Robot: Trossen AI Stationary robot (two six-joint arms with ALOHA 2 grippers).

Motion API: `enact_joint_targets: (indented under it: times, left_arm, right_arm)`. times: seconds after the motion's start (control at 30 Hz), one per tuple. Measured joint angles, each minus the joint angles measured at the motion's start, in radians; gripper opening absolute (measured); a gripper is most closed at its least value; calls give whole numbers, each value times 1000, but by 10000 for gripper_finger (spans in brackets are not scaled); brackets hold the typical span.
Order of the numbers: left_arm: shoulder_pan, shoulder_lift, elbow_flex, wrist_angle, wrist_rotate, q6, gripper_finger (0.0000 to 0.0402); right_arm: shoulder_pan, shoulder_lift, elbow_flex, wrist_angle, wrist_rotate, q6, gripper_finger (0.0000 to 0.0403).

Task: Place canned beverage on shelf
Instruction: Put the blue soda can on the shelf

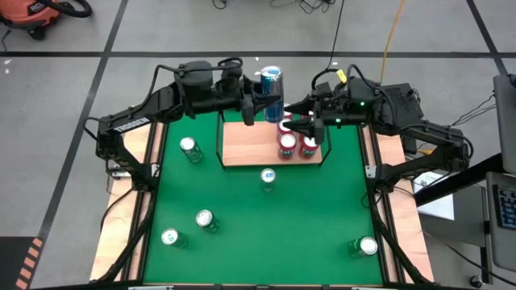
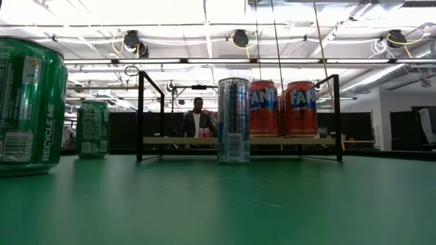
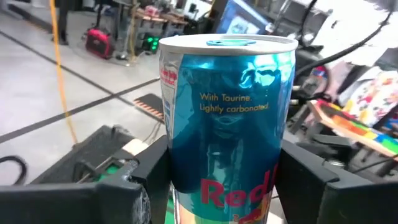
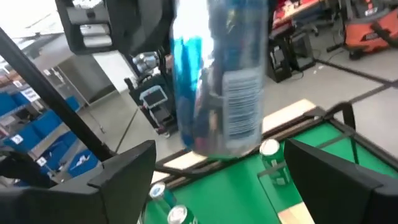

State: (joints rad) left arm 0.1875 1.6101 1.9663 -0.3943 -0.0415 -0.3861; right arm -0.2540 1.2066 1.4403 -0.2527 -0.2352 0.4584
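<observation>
Your left gripper (image 1: pixel 260 105) pinches the blue can (image 1: pixel 271 84) around its middle, holding it upright above the shelf (image 1: pixel 242 145) at the back edge, beside the red cans (image 1: pixel 288 143). The right gripper (image 4: pixel 217 180) sits spread just beside it, holding nothing. The can looks rigid but smooth and probably slippery, likely full and heavy; keep the grip mid-body, square across the walls, so it won't tip.

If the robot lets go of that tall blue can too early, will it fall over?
Probably. The blue can is tall and slim, so it likely tips easily. Its smooth metal looks slippery, though the left gripper squeezes both sides. Round, it would likely roll once down.
</observation>
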Motion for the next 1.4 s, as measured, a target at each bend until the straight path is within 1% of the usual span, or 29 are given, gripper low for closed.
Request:
enact_joint_targets:
  times: [0.1,0.3,0.4,0.63,0.87,0.97,1.1,1.3,1.4]
  left_arm:
    - [0,7,0,-11,-12,4,217]
    - [-3,9,0,-7,-14,8,217]
    - [-6,12,0,-9,-30,9,217]
    - [-6,12,0,-8,-43,10,217]
    - [-7,11,0,-1,-42,10,217]
    - [-7,11,0,0,-42,11,219]
    - [-6,11,1,-1,-42,11,243]
    - [-4,6,1,-2,-42,11,304]
    - [9,-7,1,21,-41,26,319]
  right_arm:
    - [2,16,0,6,0,1,345]
    - [1,44,0,104,0,-5,345]
    - [-1,55,0,121,0,-9,338]
    - [-1,84,0,134,0,-27,296]
    - [-2,85,0,151,0,-51,243]
    - [-5,85,0,159,0,-54,226]
    - [-14,85,0,160,-5,-54,226]
    - [-14,85,0,167,-4,-56,237]
    - [-14,85,0,167,-5,-53,234]
